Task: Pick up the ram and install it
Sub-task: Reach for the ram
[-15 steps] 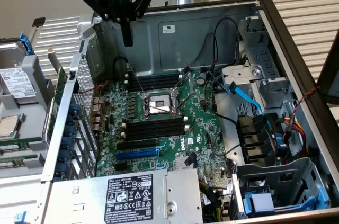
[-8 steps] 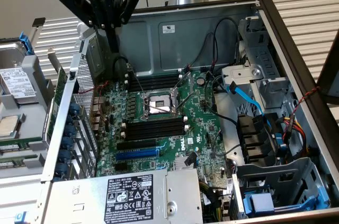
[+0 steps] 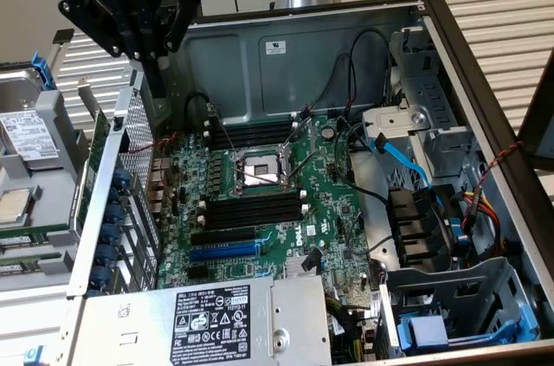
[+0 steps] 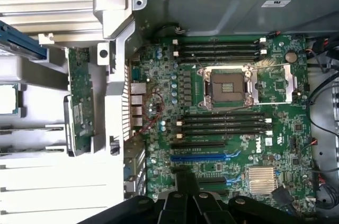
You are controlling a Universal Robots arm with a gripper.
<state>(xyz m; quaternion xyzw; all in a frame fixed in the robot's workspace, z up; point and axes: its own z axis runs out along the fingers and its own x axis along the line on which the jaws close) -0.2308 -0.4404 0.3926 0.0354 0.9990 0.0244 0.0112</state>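
The end effector [image 3: 159, 80] hung shut and empty over the computer case [image 3: 346, 46]. The ram [image 4: 79, 102] sat outside it.

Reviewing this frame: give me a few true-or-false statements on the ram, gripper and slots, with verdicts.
1. The ram sits outside the case. True.
2. The gripper holds the ram. False: it is shut and holds nothing.
3. The memory slots are empty. True.
4. The expansion slot is red. False: it is blue.
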